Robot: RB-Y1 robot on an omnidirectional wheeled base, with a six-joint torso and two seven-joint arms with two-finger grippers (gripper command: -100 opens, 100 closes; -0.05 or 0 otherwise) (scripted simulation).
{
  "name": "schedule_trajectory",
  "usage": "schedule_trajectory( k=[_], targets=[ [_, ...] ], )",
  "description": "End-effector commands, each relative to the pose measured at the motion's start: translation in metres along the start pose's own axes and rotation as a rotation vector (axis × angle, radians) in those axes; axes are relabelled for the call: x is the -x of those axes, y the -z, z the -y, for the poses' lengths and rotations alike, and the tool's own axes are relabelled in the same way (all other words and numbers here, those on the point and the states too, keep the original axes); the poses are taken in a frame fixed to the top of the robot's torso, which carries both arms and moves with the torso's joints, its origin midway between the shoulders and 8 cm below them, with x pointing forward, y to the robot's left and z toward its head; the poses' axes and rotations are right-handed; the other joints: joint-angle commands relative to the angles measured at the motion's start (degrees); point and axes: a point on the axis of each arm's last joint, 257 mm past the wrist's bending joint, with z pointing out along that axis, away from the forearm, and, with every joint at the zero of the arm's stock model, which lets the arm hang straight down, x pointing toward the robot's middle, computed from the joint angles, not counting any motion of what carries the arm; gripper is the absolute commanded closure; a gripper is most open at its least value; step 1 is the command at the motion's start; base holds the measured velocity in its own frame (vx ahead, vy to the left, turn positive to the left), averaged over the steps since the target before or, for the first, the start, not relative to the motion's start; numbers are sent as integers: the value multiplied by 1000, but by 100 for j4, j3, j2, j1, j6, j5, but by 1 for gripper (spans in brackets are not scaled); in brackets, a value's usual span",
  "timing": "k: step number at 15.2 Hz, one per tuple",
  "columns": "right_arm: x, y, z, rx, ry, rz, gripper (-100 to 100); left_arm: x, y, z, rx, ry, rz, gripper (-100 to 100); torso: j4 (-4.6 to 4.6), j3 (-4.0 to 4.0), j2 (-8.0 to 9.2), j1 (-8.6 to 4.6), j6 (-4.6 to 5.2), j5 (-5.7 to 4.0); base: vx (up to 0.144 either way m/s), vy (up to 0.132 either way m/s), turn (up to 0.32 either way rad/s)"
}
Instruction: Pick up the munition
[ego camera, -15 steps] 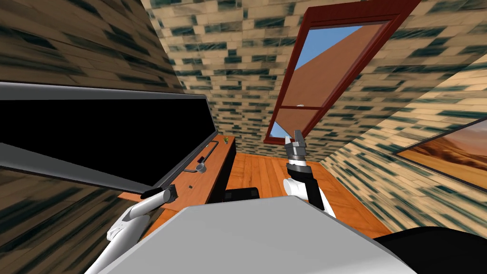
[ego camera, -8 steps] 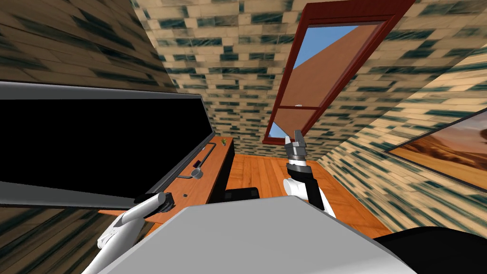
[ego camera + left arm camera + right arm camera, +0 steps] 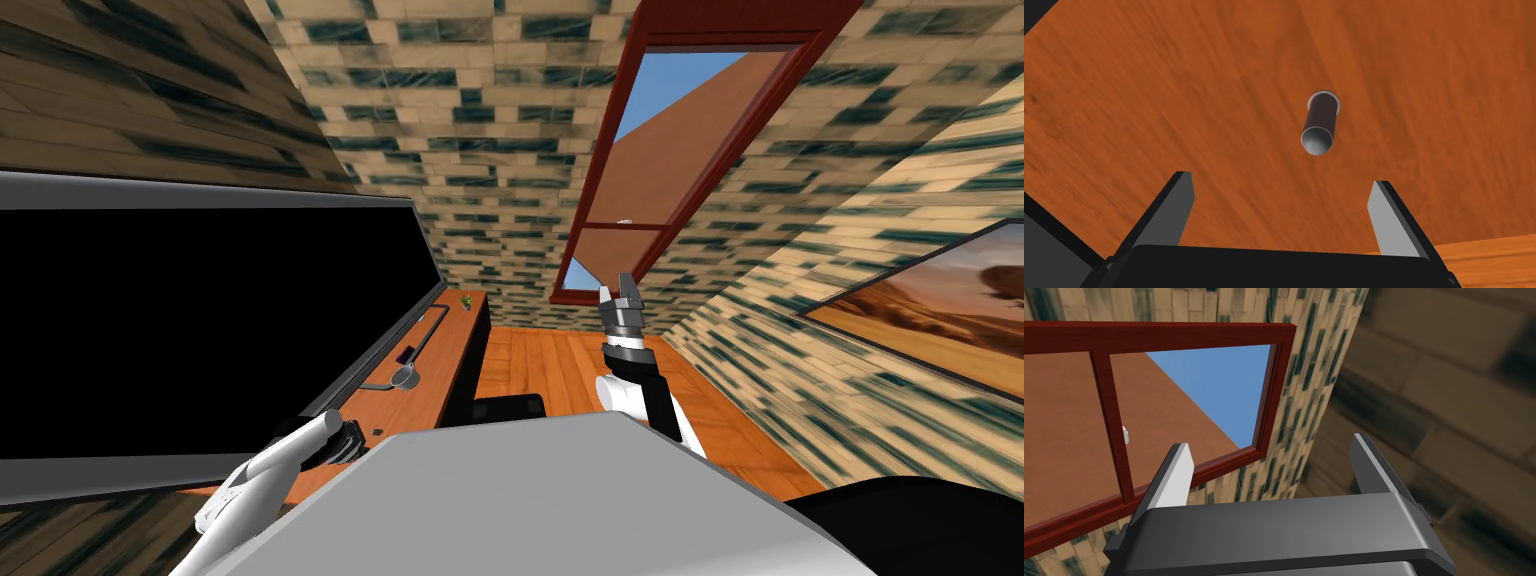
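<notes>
Hovering over orange-brown wooden desk (image 3: 1149,100), left gripper (image 3: 1280,180) has fingers spread wide, nothing between them. Munition (image 3: 1320,125), dark brown cylinder with grey end, rests on desk just beyond fingertips, at 1 o'clock from gap. Since a second ago, left arm has sunk toward 7 o'clock in head view. My whole body has shifted too. Right gripper (image 3: 620,292), at 2 o'clock from left, is raised, spread, unmoved in that view.

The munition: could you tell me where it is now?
Left wrist view: the munition lies on the orange wooden top, just beyond the left gripper, jaws open.
</notes>
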Motion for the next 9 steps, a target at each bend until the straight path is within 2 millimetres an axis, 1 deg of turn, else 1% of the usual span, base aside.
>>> schedule_trajectory(
  k=[1, 3, 4, 7, 8, 9],
  targets=[
    [0, 0, 0, 0, 0, 0, 0, 4, -3, -12, 42, 24, 0, -100, 0, 0, 0, 0, 0, 0, 84, 16, -59],
    [0, 0, 0, 0, 0, 0, 0, 8, -5, -32, 116, 70, -4, -100, 0, 1, 2, 0, -1, 1, 90, 15, -73],
    [0, 0, 0, 0, 0, 0, 0, 8, -5, -32, 116, 70, -4, -100, 0, -1, -1, 0, 1, 0, 81, 10, -62],
    [0, 0, 0, 0, 0, 0, 0, 10, -6, -51, 185, 114, -10, -100, 2, 5, 11, -3, -1, 0, 56, 9, -59],
    [0, 0, 0, 0, 0, 0, 0, 10, -6, -43, 158, 98, -8, -100, 2, 7, 13, -4, -1, 0, 34, 5, -28],
    [0, 0, 0, 0, 0, 0, 0, 4, -14, -55, 164, 97, -10, -100, 3, 10, 18, -5, -2, -1, 24, 36, 34]
  ],
)
